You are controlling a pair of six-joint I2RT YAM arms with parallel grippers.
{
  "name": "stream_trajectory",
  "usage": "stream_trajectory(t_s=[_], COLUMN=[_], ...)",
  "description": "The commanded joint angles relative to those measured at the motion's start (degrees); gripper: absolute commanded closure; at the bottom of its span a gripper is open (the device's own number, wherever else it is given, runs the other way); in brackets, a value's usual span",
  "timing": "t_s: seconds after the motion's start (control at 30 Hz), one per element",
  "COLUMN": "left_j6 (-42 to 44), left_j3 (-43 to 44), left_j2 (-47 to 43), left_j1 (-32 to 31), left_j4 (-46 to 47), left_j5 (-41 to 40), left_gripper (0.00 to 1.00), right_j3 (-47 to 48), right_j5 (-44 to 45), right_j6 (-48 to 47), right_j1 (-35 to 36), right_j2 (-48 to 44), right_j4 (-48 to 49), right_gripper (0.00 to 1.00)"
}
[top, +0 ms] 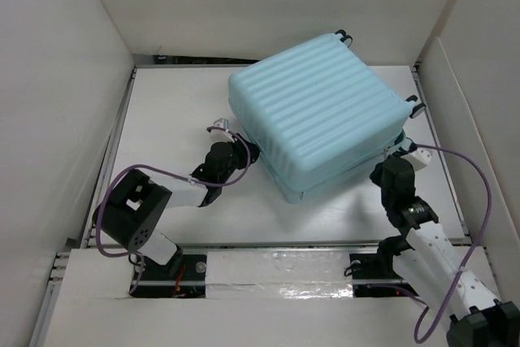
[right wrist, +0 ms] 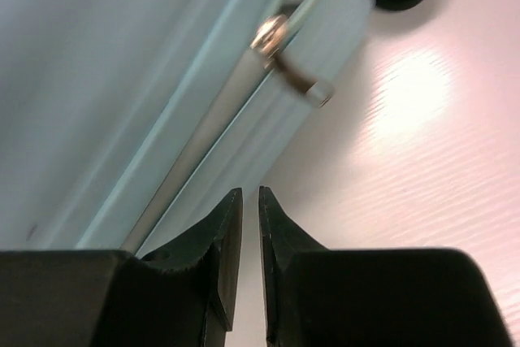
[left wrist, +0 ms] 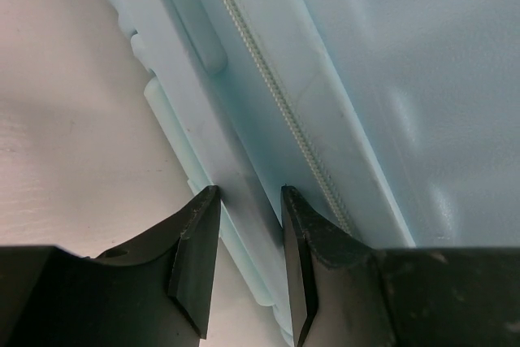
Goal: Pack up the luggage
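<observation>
Evidently the pale aqua hard-shell suitcase (top: 325, 111) is already shut, lying flat and skewed toward the far right of the tabletop (top: 179, 103). The left gripper (left wrist: 244, 197) is at its left side, jaws set either side of the side handle (left wrist: 187, 79) and seemingly pinching it, probably to steady the case or drag it. The right gripper (right wrist: 250, 197) sits low by the near-right edge, jaws almost together and holding nothing, just short of the metal zipper pull (right wrist: 292, 71). I judge that this pull is its target, for running the zip.
</observation>
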Motion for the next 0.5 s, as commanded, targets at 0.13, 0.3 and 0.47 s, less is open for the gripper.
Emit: stream_trajectory(t_s=[0.13, 0.3, 0.47], left_j6=[2.5, 1.1, -0.7], left_j3=[-6.0, -11.2, -17.0], left_j2=[-2.6, -4.4, -7.9], left_j1=[0.1, -2.5, -3.1], left_j4=[7.3, 9.2, 10.5], left_j5=[-2.8, -4.1, -3.0], left_gripper=[1.00, 1.00, 1.00], right_j3=[1.2, 8.0, 17.5], right_j5=[-16.9, -35.3, -43.9], right_j6=[-7.7, -10.2, -12.5], right_j1=[-19.4, -22.7, -19.9], right_j2=[9.2, 23.9, 35.9], right_j4=[22.2, 30.1, 33.8], right_gripper=[0.79, 0.80, 0.80])
